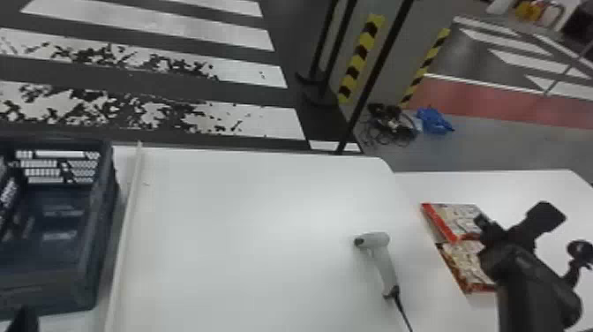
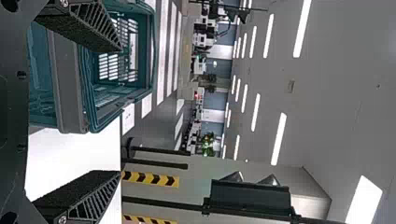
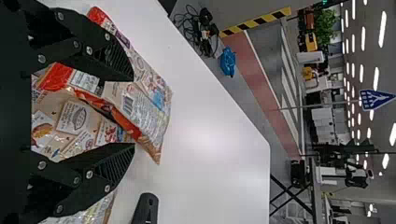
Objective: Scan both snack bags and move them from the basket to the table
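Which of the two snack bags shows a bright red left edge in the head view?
The farther bag from the robot, with its broad red band; the nearer bag has a darker, brownish left edge.

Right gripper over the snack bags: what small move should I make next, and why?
I'd probably back the right gripper gently away from the bags. Its fingers stand apart, and the far snack bag and near snack bag both lie on the white table. The pictures can't tell me whether both were scanned, so check that first.
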You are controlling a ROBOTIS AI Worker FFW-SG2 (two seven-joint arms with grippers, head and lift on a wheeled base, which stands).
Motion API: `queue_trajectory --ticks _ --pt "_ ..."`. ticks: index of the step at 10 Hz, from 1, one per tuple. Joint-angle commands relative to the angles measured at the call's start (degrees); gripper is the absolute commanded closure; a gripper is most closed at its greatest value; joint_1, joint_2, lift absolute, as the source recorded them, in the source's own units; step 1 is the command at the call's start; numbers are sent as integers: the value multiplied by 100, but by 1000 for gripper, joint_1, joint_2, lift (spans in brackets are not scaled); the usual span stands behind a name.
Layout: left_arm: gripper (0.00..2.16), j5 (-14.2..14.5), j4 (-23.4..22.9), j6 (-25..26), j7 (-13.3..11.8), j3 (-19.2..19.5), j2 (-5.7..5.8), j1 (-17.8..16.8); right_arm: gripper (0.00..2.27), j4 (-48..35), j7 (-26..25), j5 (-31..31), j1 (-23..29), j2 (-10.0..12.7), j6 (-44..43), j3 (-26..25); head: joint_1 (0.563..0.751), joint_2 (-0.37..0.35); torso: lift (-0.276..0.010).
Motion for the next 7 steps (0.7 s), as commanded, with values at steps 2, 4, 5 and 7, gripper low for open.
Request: queue_trajectory --ticks 2,4,5,7 --pt "53 -8 -16 46 4 -29 1 -21 53 -1714 0 -548 1029 556 1112 122 695 -350 -98" --pt "53 0 -34 46 4 -82 -17 -30 53 -3674 123 -1163 2348 1127 1446 587 695 -350 -98" --pt "53 0 -51 64 21 -117 -17 -47 53 -4597 264 -1269 2981 1417 1411 851 695 -350 -98" --pt "53 -8 -289 626 329 -187 -17 -39 53 -6187 527 -1269 4150 1830 1148 1387 695 -350 -98"
